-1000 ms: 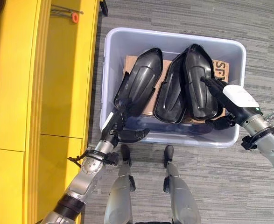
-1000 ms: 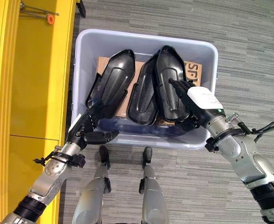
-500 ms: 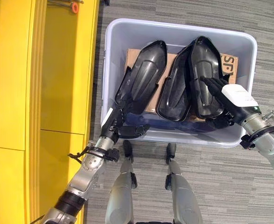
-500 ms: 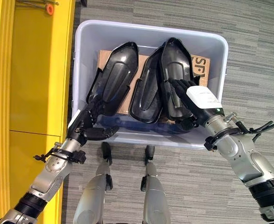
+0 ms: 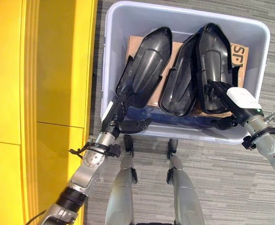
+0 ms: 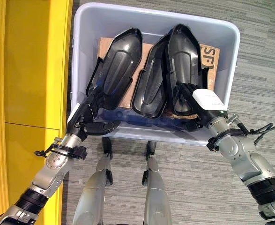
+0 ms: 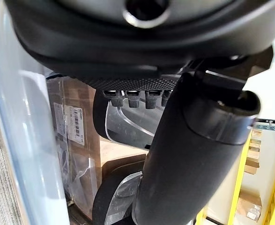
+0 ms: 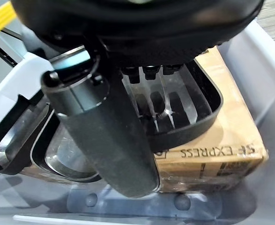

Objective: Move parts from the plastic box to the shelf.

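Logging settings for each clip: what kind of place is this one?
Probably a workshop or parts store: a plastic box of black moulded parts sits on grey carpet beside a yellow shelf, with stacked cartons behind.

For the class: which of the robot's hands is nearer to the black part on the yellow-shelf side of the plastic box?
Left. The left hand is at the near end of that black part, fingers on it. The right hand is across the plastic box, on the far-side part.
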